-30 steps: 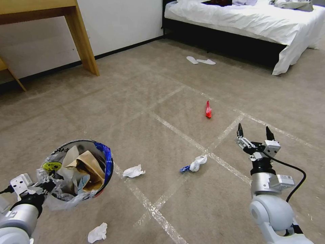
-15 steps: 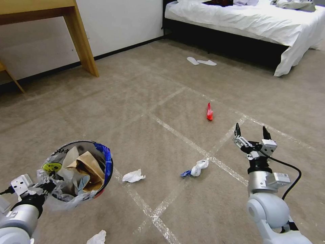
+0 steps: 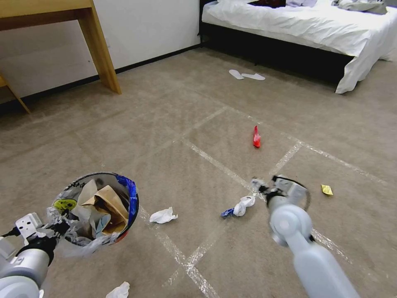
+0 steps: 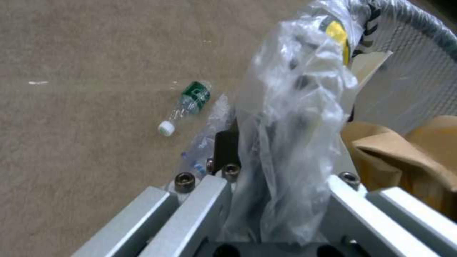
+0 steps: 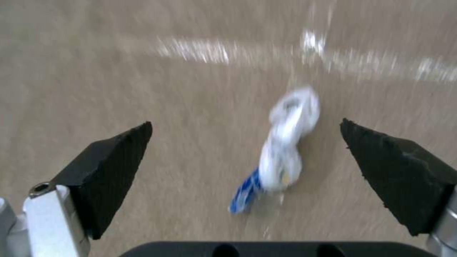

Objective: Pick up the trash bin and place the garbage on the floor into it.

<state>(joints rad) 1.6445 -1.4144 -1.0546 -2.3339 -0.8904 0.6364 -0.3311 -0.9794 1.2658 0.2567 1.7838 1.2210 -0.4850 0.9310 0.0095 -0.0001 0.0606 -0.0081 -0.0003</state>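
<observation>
Left gripper (image 3: 49, 229): clenched on trash bin (image 3: 97, 209) rim, 8 o'clock.
Right gripper (image 5: 245, 132): released, fingers spread above white-blue wrapper (image 5: 285, 142).
Red wrapper (image 3: 256, 137): 1 o'clock.

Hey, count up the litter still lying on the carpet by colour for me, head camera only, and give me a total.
White tissues: 2, tissue, tissue
White-and-blue wad: 1, wad
Red wrapper: 1, wrapper
Yellow wrapper: 1, wrapper
Total: 5

R claw (image 5: 245, 130) swung down over white-blue wrapper (image 3: 239, 206).
</observation>
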